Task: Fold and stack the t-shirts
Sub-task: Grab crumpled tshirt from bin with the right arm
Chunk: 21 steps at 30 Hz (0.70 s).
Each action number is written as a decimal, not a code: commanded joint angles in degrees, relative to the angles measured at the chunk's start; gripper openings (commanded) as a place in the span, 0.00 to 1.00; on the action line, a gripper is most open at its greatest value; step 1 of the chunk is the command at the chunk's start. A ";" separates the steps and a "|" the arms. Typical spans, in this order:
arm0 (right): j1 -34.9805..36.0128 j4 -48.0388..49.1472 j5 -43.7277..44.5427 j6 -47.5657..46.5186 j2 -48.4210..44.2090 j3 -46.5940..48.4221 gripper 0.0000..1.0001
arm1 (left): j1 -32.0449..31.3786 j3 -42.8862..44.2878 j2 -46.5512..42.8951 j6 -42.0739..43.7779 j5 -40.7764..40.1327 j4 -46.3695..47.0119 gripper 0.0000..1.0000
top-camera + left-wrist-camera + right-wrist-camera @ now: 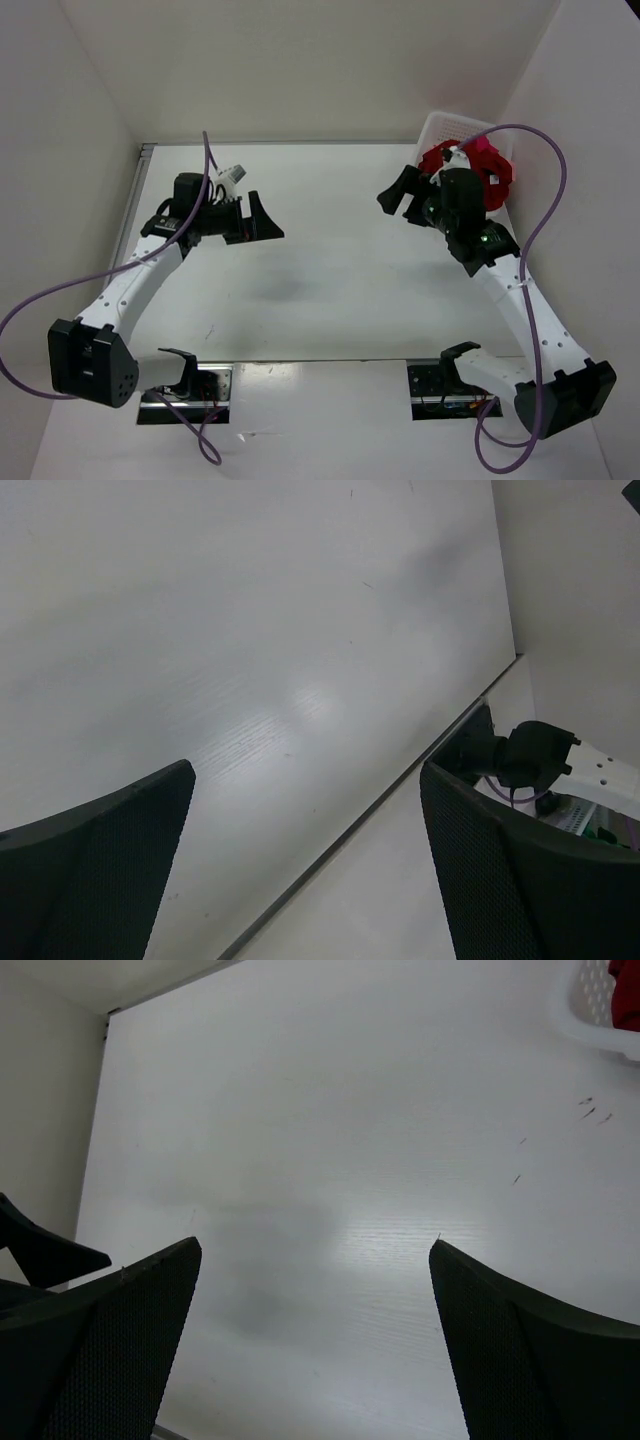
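My left gripper (310, 865) hangs over the table (330, 285), far left, jaws spread wide, holding nothing. My right gripper (315, 1345) hangs far right, spread just as wide, touching nothing. The t-shirts (490, 170) sit bunched in the white basket (450, 125), far-right corner.

red t-shirts (493, 168), white perforated basket (452, 125)

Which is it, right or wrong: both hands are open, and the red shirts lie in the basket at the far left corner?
Wrong: the top view shows the basket with the red shirts at the far right. The left hand and right hand are open.
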 commanded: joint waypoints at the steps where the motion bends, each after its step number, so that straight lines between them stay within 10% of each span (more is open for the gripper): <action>1: -0.05 0.45 2.39 -1.54 -0.33 1.23 1.00 | 0.24 -0.14 -2.44 -0.41 0.01 1.63 1.00; 4: -0.57 0.45 3.36 -1.54 3.35 3.96 0.90 | 0.24 -0.14 -3.58 -0.41 0.62 3.11 1.00; 8: -1.62 3.33 4.42 -0.92 6.44 7.47 0.43 | 0.24 -0.66 -3.58 0.64 0.01 3.12 0.94; 14: -1.63 4.84 12.66 -1.53 10.39 14.06 0.09 | 0.24 -1.90 -4.63 1.18 0.01 2.59 0.20; 17: -5.74 4.84 17.69 -2.94 14.43 15.39 0.14 | 0.24 -1.10 -5.33 1.18 -1.22 1.27 0.13; 21: -12.78 6.86 14.61 -2.94 20.40 18.36 0.52 | 0.24 -2.06 -7.71 1.70 -1.50 1.27 0.23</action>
